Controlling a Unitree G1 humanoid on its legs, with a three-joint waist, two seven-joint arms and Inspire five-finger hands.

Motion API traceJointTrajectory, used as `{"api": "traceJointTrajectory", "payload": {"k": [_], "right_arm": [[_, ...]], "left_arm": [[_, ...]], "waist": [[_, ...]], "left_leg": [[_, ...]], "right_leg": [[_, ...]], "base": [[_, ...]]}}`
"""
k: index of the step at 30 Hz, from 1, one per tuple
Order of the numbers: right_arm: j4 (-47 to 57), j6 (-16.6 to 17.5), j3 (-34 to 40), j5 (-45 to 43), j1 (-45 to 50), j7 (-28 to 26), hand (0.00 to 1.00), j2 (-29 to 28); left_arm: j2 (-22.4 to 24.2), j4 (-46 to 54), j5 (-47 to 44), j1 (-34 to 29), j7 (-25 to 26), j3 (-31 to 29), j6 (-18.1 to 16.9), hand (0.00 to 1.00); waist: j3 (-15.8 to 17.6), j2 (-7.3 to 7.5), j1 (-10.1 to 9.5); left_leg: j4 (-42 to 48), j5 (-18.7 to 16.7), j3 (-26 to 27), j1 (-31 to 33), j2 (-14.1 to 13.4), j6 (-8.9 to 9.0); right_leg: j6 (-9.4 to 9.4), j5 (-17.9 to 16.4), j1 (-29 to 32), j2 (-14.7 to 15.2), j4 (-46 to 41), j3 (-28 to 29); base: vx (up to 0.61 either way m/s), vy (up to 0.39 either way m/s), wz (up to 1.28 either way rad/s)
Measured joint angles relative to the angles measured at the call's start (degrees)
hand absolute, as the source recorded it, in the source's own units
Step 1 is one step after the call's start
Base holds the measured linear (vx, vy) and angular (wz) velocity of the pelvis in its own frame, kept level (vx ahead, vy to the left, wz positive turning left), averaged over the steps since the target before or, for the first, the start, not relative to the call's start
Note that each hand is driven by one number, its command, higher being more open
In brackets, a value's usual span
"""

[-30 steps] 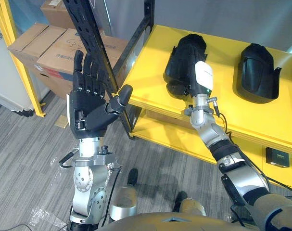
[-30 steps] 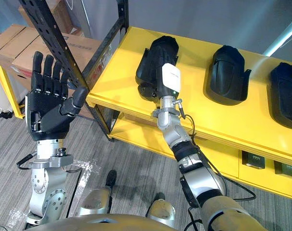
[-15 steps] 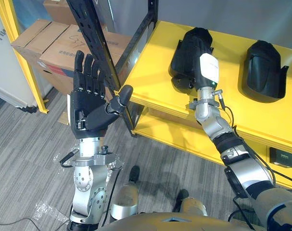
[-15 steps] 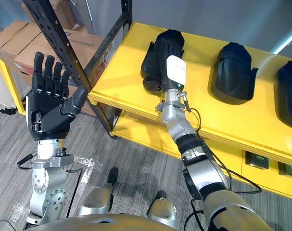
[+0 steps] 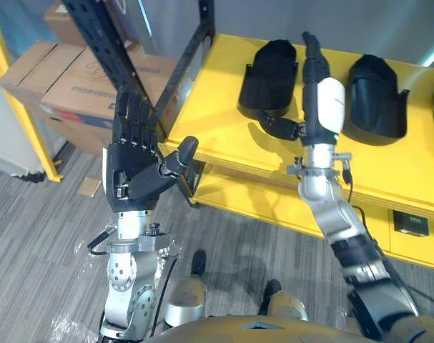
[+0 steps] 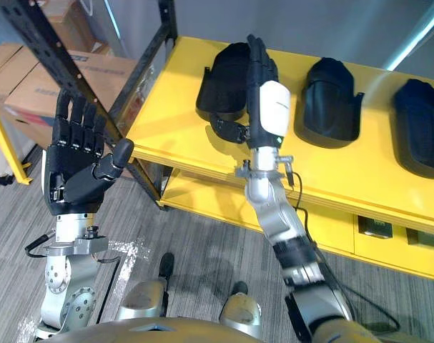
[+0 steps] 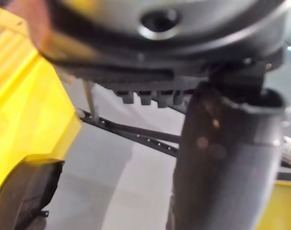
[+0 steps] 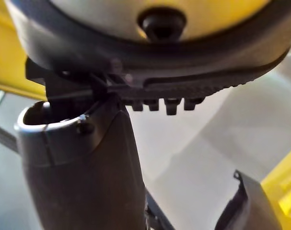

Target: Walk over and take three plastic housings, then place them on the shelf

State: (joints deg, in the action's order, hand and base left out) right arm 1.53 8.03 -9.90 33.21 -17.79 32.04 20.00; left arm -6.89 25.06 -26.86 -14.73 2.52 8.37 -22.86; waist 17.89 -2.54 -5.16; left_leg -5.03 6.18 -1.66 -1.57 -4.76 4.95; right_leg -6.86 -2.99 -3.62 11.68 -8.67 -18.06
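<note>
Three black plastic housings lie in a row on the yellow shelf's top board [image 5: 217, 125]: the left one [image 5: 268, 77], the middle one [image 5: 374, 96] and the right one [image 6: 420, 125]. My right hand [image 5: 322, 107] is raised over the board between the left and middle housings. It is open, its fingers straight and pointing away from me, its thumb [image 5: 282, 128] spread toward the left housing, and it holds nothing. My left hand [image 5: 134, 161] is held up in front of the shelf's left corner, palm facing me, open and empty.
A black perforated rack upright [image 5: 102, 43] slants behind my left hand. Cardboard boxes [image 5: 66, 78] and a yellow post [image 5: 20, 93] stand at the far left. The yellow lower shelf [image 5: 231, 193] carries small black boxes [image 6: 377, 227] at the right.
My right hand, which lay on the left housing, has lifted off it and now stands open beside it. The camera has shifted. My left hand has kept its pose.
</note>
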Motion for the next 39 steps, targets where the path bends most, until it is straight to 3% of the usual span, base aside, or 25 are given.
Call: {"api": "traceJointTrajectory", "payload": {"k": [4, 9, 15, 23, 26, 39], "right_arm": [[9.6, 6.1, 5.5, -7.3, 10.5, -2.5, 1.0, -1.8], [12.2, 8.4, 11.0, -16.4, 17.1, -6.7, 1.0, -5.6], [12.1, 4.2, 19.0, -16.8, 24.4, -8.1, 1.0, -7.5], [7.3, -1.7, 28.5, -21.0, 24.7, -5.7, 1.0, -7.4], [4.9, -2.7, 29.0, -25.2, 24.1, -5.8, 1.0, -6.7], [-3.8, -4.3, 27.8, -31.7, 15.1, -9.5, 1.0, -3.9]], "left_arm": [[0.0, 0.0, 0.2, -1.8, 1.6, -0.3, -0.8, 1.0], [0.3, 0.1, 0.5, -1.8, 2.5, -2.0, -0.8, 1.0], [2.0, 0.3, 0.5, -3.9, 2.3, -4.9, -0.8, 1.0], [1.9, 0.3, 0.4, -5.9, 1.5, -4.3, -0.7, 1.0], [1.9, 0.3, 0.5, -5.5, 1.1, -3.2, -0.3, 1.0], [-0.3, 0.1, 2.5, -0.6, 1.3, -1.4, 2.2, 1.0]], "waist": [[-2.1, 1.01, 2.28], [-4.7, 1.84, 3.82], [-6.9, 1.28, 4.12], [-8.9, 1.58, 6.11], [-9.5, 1.36, 7.07], [-9.7, 1.32, 6.95]], "left_leg": [[0.0, -0.8, 3.6, -1.1, 0.0, -0.09], [0.0, -1.7, 5.3, -2.9, 0.0, 0.19], [0.0, -2.7, 7.6, -4.0, -0.5, 0.32], [0.0, -3.3, 10.7, -4.8, -2.0, 1.14], [0.0, -3.3, 11.7, -4.5, -2.2, 1.22], [0.2, -2.8, 11.8, -1.8, -2.4, 1.16]], "right_leg": [[-0.52, 1.7, -0.4, -0.3, 3.0, 3.1], [-0.71, 2.0, -1.7, -0.5, 4.5, 4.6], [-0.68, 2.1, -1.7, -0.9, 4.9, 6.7], [-0.13, 3.3, -1.0, -2.7, 6.7, 9.7], [-0.07, 3.7, -0.2, -3.0, 7.0, 10.5], [-0.56, 5.1, 2.2, -3.3, 7.9, 10.9]], "base": [[0.04, 0.022, -0.37], [0.05, 0.002, -0.21], [0.0, -0.006, -0.17], [-0.01, -0.015, -0.22], [-0.01, -0.008, -0.17], [-0.01, 0.005, -0.01]]}}
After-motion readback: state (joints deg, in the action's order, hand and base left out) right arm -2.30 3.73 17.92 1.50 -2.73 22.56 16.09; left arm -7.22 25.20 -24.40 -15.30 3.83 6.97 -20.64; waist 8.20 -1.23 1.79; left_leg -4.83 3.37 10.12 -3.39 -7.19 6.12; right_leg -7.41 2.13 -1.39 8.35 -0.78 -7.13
